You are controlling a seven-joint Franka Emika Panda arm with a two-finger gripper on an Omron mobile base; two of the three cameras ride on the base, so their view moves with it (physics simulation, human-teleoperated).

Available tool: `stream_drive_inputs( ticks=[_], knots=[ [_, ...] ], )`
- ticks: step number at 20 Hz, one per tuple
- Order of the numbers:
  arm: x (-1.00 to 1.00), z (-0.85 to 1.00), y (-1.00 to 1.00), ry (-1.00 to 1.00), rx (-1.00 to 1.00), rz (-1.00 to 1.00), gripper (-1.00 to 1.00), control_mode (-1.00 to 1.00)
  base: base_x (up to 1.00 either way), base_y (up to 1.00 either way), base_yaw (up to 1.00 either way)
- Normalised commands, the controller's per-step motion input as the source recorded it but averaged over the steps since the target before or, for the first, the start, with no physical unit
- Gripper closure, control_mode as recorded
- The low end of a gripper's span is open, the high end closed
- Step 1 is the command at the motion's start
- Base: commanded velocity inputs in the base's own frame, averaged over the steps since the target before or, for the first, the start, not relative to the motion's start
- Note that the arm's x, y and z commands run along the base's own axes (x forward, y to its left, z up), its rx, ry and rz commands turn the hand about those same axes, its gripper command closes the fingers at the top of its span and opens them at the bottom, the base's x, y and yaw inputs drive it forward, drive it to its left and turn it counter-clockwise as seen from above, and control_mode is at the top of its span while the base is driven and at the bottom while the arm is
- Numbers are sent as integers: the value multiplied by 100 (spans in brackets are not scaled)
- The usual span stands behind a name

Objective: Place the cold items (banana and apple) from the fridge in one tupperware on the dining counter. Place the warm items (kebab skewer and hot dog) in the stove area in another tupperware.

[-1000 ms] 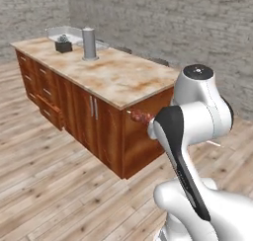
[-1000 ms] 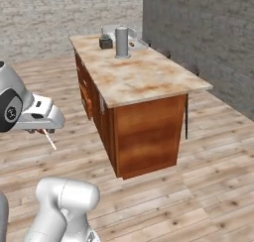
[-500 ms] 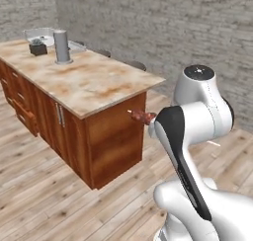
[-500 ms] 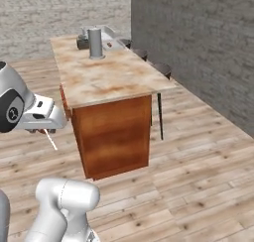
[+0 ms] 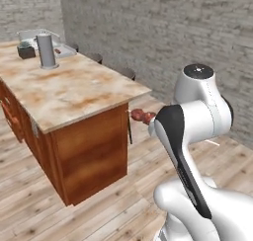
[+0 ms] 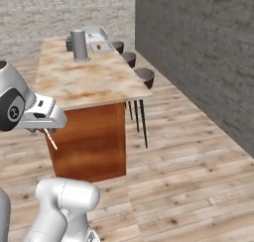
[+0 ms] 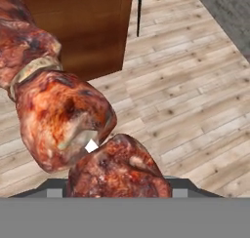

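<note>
Kebab skewer (image 7: 73, 129) sits right up against the hand camera, reddish-brown meat chunks filling the lower left — gripper looks pinched on it with jaws part-spread around the meat, though the fingertips themselves are hidden; in the left base view the meat pokes out beside the white arm (image 5: 142, 116), carried clear of the floor, presumably so it travels safe to a tray. Dining counter (image 5: 74, 89) lies ahead with a grey cylinder (image 5: 47, 51) and pale trays (image 6: 96, 41) at its far end, stools (image 6: 146, 76) along one side — no brands, labels or writing readable anywhere.
</note>
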Motion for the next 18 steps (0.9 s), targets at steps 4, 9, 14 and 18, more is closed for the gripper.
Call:
stream_drive_inputs(
  ticks=[4, 9, 14, 18],
  knots=[
    [0, 0, 0, 0, 0, 0, 100, 100, 24, -91, 23],
    [0, 0, 0, 0, 0, 0, 100, 100, 26, -91, 25],
    [0, 0, 0, 0, 0, 0, 100, 100, 29, -90, 26],
    [0, 0, 0, 0, 0, 0, 100, 100, 33, -91, 28]
  ],
)
